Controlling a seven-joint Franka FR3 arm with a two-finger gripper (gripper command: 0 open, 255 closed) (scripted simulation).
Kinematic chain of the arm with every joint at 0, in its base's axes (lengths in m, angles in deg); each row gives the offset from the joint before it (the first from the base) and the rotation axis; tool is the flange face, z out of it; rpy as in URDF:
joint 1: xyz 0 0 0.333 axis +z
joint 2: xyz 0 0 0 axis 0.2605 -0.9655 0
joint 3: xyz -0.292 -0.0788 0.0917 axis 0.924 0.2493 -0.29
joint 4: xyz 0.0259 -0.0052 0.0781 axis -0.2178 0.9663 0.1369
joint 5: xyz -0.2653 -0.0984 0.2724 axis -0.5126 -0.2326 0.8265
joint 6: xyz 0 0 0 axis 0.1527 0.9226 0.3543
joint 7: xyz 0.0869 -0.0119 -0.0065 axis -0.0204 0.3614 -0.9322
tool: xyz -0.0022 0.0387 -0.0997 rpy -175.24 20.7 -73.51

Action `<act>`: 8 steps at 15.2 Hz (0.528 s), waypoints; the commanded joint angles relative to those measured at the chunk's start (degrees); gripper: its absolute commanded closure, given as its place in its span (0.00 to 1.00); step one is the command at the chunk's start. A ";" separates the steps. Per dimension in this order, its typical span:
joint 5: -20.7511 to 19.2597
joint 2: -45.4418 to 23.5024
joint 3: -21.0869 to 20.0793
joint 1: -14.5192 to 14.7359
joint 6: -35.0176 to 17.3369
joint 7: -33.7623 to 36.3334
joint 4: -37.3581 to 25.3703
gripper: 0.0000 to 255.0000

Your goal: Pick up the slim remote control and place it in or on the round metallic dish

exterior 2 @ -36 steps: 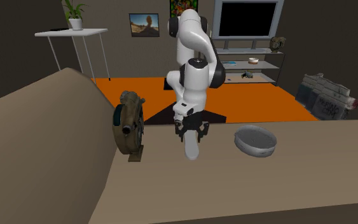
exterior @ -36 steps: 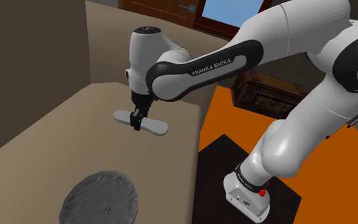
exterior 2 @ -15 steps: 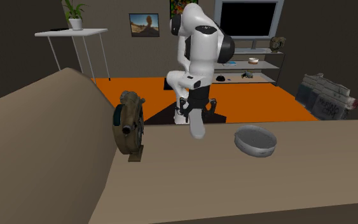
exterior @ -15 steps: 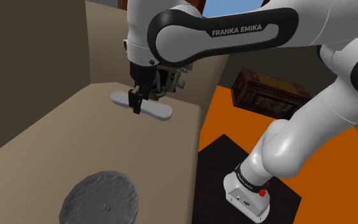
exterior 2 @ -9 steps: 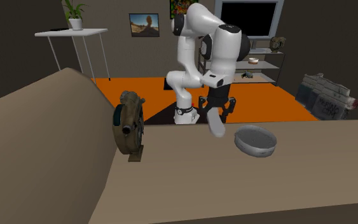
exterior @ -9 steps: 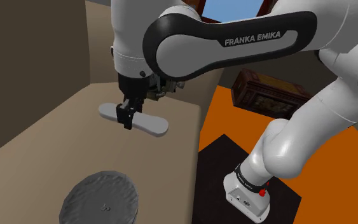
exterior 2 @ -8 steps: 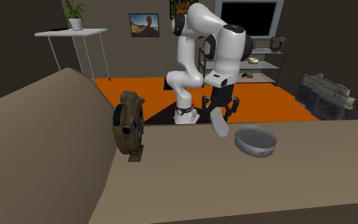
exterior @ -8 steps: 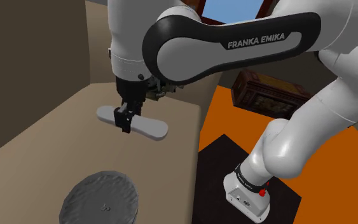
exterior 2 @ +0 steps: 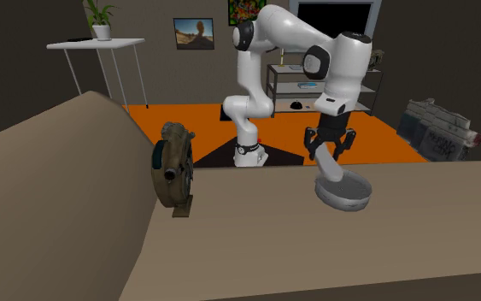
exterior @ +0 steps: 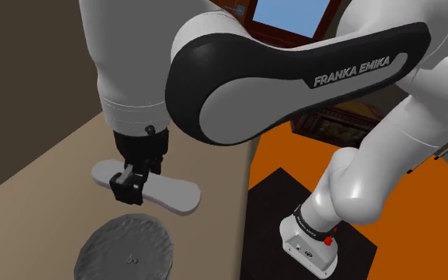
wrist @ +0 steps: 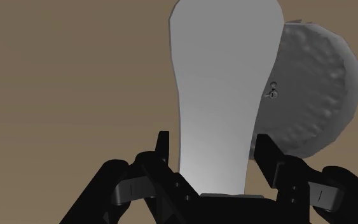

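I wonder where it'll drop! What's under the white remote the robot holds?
Under the slim white remote, clasped in the black gripper, lie the brown tabletop and one side of the round grey dish. The remote doesn't hide the dish's other edge.

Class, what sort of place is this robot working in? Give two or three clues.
Probably a living room at home: a dark screen above shelves, a framed picture, and a potted plant on a white side table.
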 commanded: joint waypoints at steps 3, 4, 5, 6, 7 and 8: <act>-2.28 -4.10 -3.34 2.99 1.08 7.15 -4.23 1.00; -3.09 -5.40 -4.07 3.85 1.43 8.94 -5.52 1.00; -3.97 -6.78 -4.78 4.75 1.81 10.75 -6.89 1.00; -4.60 -7.76 -5.23 5.39 2.09 11.97 -7.86 1.00; -4.69 -7.87 -5.16 5.45 1.35 12.05 -7.19 1.00; -4.79 -7.99 -5.14 5.47 0.61 12.13 -6.55 1.00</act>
